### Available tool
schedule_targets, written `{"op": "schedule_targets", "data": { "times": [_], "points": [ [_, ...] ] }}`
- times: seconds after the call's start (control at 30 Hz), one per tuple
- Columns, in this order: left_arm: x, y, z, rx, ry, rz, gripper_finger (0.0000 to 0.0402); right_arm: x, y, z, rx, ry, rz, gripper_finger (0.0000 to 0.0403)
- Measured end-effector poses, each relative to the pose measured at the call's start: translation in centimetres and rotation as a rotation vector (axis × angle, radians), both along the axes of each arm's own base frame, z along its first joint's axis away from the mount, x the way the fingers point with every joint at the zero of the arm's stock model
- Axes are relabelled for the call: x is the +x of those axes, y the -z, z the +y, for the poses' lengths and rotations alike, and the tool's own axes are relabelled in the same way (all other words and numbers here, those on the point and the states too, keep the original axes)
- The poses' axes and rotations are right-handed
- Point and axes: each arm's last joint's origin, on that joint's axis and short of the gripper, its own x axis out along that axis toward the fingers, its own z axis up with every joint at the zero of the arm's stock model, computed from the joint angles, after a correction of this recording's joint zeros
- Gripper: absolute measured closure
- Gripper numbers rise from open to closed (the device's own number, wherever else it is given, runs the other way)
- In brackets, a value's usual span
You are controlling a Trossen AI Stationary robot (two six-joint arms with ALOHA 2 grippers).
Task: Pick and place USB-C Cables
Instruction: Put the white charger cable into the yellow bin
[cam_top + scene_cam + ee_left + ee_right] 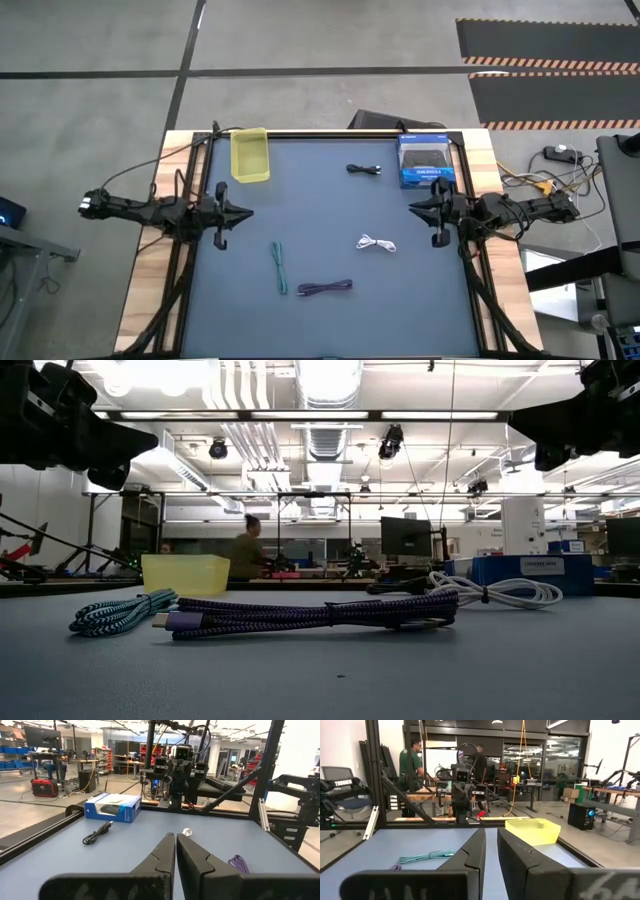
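**Four loose cables, none in bin yet**

Yellow bin [250, 156] empty. Purple cable [325, 288], green cable [280, 267], white cable [376, 243], black cable [364, 170] lie well clear of it. Likely light, floppy; grab mid-bundle. Left gripper [243, 212] closed, empty; right gripper [416, 208] narrow, empty.

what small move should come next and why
Probably open the left gripper and swing it toward the thin green braided cable. All four cables lie loose on the dark blue table mat, the yellow plastic bin looks empty, and both grippers hover holding nothing.
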Motion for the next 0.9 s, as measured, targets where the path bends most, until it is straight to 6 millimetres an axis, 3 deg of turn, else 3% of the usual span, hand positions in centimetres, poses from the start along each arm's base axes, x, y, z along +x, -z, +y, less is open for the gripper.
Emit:
{"op": "schedule_targets", "data": {
  "times": [0.27,0.8,0.9],
  "points": [
    [0.0,-0.6,0.0,-0.011,0.0,-0.059,0.0401,0.0,-0.7,0.0,0.188,-0.031,-0.083,0.0364],
    [-0.3,-2.7,0.1,-0.034,-0.004,-0.277,0.0401,1.2,-1.6,0.2,0.194,-0.035,-0.123,0.0364],
    [-0.3,-2.7,0.1,-0.023,-0.008,-0.279,0.0401,1.7,-2.5,0.3,0.191,-0.033,-0.109,0.0364]
  ]
}}
